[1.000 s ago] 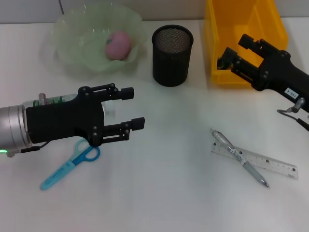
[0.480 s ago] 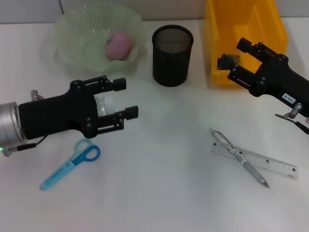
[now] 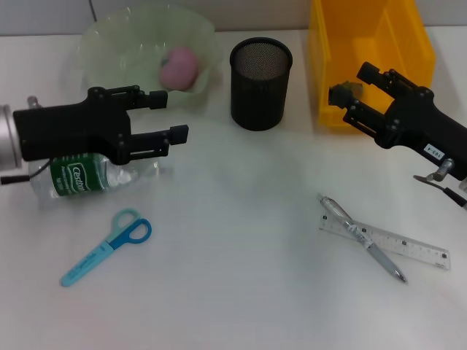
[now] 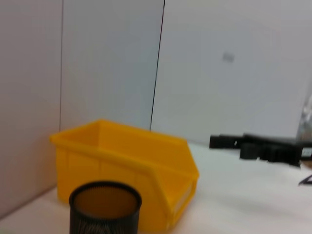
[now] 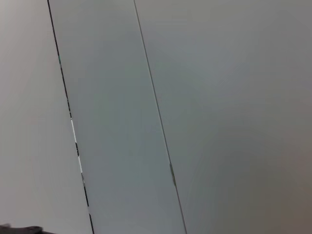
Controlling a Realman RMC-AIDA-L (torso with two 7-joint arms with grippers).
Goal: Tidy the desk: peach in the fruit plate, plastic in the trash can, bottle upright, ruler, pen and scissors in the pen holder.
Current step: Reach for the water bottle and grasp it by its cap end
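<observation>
A clear bottle with a green label lies on its side on the white table, partly under my left arm. My left gripper is open and empty just above and beyond it, near the green fruit plate that holds the pink peach. My right gripper is open over the front edge of the yellow bin. The left wrist view shows it far off. The black mesh pen holder stands between plate and bin. Blue scissors lie front left. A pen lies across a clear ruler front right.
The left wrist view shows the yellow bin and the pen holder against a grey panelled wall. The right wrist view shows only wall panels. Bare table lies between the scissors and the pen.
My left gripper has moved left and toward the plate, uncovering the bottle lying on the table. My right gripper has shifted only slightly at the bin's edge.
</observation>
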